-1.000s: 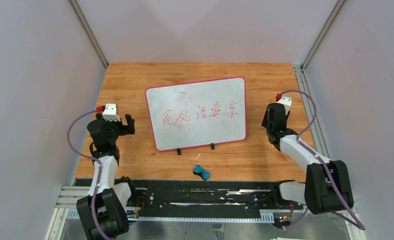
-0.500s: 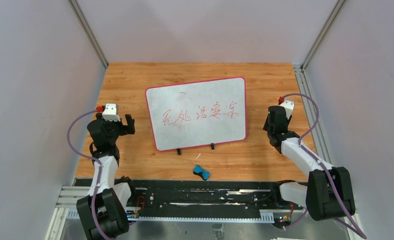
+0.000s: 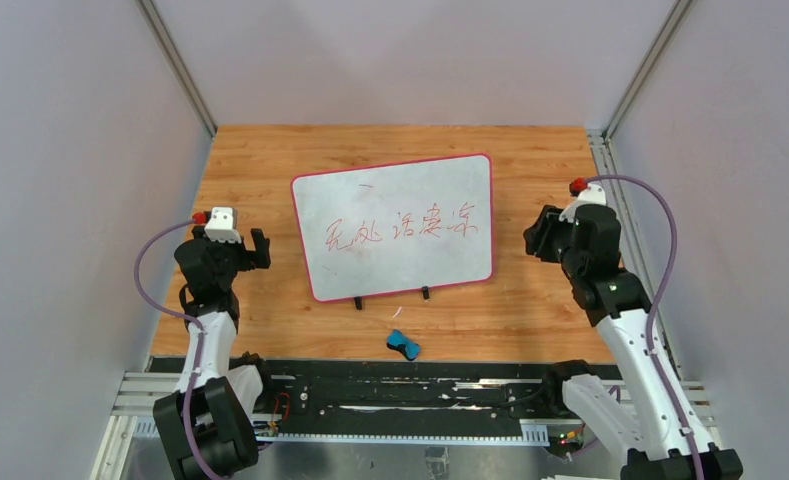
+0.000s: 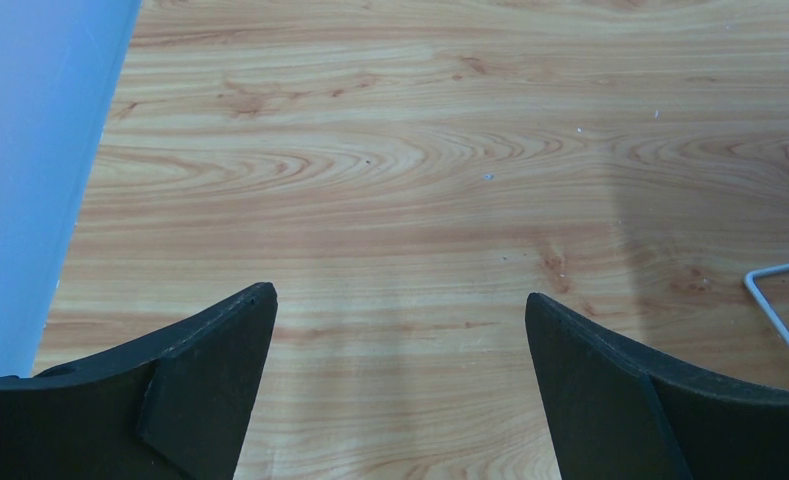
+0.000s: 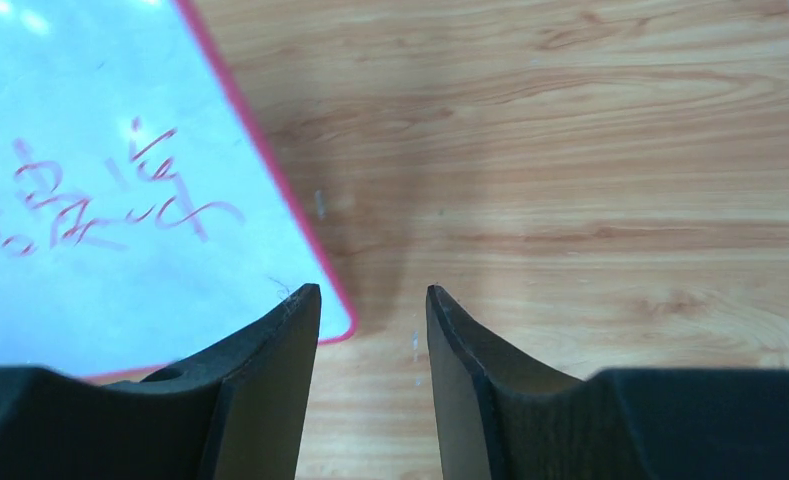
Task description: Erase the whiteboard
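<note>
Left fingers (image 3: 260, 248) sit at the left side of the bench (image 3: 250, 160), spread wide with nothing between them. They point toward the back of the bench and stay apart from the board's left edge. In the left wrist view only bare wood shows under them, with the grey-blue wall (image 4: 30, 150) at far left.

Whiteboard (image 3: 390, 190) lies flat mid-bench between the two arms, slightly skewed. It has a pink-red border, and its two black feet (image 3: 358, 302) are on the near edge. Red handwriting (image 3: 400, 226) runs across its middle, not wiped.

Blue eraser (image 3: 403, 345) lies on the bench just in front of the board's near edge, near the bench front and touched by neither arm.

Right fingers (image 5: 280, 350) are just beside the board's right edge, near its lower right corner. They are parted by a narrow gap and hold nothing. In the right wrist view one finger overlaps the board's rounded corner, the other is over bare wood, and the gap shows wood. They do not touch the board.
</note>
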Robot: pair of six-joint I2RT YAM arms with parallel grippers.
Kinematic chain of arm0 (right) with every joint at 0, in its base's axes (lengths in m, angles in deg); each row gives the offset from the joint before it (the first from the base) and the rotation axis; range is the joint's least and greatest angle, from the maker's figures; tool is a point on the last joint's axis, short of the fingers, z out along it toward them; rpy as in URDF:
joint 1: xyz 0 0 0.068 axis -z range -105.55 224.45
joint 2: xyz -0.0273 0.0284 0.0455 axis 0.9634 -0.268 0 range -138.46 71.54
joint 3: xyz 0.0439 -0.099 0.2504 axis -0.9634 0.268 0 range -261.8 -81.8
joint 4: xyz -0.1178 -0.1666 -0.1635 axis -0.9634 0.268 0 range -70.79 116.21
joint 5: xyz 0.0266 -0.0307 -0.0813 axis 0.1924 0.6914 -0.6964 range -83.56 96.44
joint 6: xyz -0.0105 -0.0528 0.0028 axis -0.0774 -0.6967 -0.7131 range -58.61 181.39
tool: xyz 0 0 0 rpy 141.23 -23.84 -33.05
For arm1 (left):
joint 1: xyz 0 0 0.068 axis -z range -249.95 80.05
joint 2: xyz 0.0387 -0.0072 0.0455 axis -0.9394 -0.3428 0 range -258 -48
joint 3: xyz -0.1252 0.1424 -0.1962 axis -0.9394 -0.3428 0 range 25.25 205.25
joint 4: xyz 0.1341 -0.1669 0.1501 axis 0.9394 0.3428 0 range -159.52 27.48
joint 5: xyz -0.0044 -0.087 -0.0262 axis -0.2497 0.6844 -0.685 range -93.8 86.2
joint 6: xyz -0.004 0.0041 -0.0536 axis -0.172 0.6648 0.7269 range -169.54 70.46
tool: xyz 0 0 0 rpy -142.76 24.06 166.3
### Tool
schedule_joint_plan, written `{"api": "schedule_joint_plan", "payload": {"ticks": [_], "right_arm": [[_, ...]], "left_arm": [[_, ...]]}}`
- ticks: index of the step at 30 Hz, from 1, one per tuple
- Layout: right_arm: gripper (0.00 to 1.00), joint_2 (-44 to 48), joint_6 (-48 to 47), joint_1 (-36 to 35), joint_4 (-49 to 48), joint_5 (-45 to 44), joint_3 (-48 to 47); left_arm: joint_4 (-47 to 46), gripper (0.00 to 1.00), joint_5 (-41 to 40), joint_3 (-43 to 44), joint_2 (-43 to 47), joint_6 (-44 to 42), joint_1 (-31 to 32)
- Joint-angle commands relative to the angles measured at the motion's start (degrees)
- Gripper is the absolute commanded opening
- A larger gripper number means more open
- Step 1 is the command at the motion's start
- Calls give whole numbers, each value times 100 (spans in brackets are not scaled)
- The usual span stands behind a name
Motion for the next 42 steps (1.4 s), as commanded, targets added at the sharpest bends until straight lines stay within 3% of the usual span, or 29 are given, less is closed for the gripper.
{"api": "schedule_joint_plan", "payload": {"ticks": [1,9,16,22,34,42], "right_arm": [[45,-181,-432,-232,1581,1279,-560],[45,-412,-748,-2120,2515,1264,-1182],[42,-973,-978,-3726,2733,864,-1371],[53,-1799,-1197,-4739,2704,613,-1466],[68,-2770,-1362,-5167,1768,1554,-1564],[68,-3254,-983,-5174,990,1539,-1426]], "left_arm": [[-48,99,68,86,105,-78,-30],[-47,99,44,103,79,-69,-26],[-50,99,39,107,79,-67,-26],[-50,99,35,103,79,-62,-26],[-45,99,50,104,86,-67,-26],[-50,99,46,102,88,-61,-26]]}}
